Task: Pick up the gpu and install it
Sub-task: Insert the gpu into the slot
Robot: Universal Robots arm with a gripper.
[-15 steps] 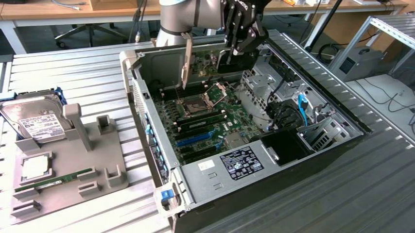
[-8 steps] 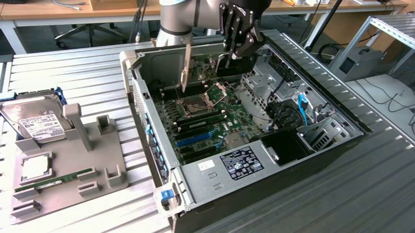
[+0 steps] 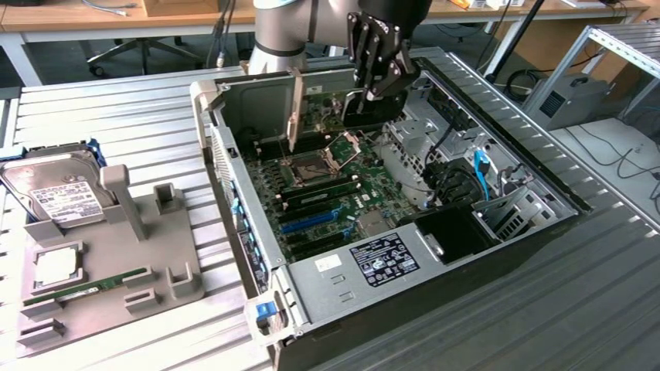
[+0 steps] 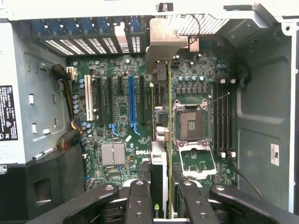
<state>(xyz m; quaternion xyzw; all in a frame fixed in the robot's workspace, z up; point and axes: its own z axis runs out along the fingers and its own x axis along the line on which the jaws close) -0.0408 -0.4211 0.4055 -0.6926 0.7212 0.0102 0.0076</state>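
The gpu (image 3: pixel 363 116) hangs upright inside the open computer case (image 3: pixel 536 182), over the green motherboard (image 3: pixel 341 193), with its silver bracket (image 3: pixel 294 112) toward the case's rear wall. My gripper (image 3: pixel 376 86) is shut on the card's upper edge. In the wrist view the gpu (image 4: pixel 160 161) appears edge-on between my two fingers (image 4: pixel 140 200), and its bracket (image 4: pixel 164 46) sits by the rear slot openings. My gripper (image 4: pixel 162 205) holds the card between the black expansion slots and the open CPU socket (image 4: pixel 191 123). Whether its gold edge touches a slot I cannot tell.
A blue slot (image 4: pixel 131 105) and a white slot (image 4: pixel 88 100) lie beside the card. A power supply (image 3: pixel 387 259) fills the case's near end. At the exterior view's left, a grey holder (image 3: pixel 103 255) carries a hard drive (image 3: pixel 57 193), a chip and a memory stick (image 3: pixel 88 287).
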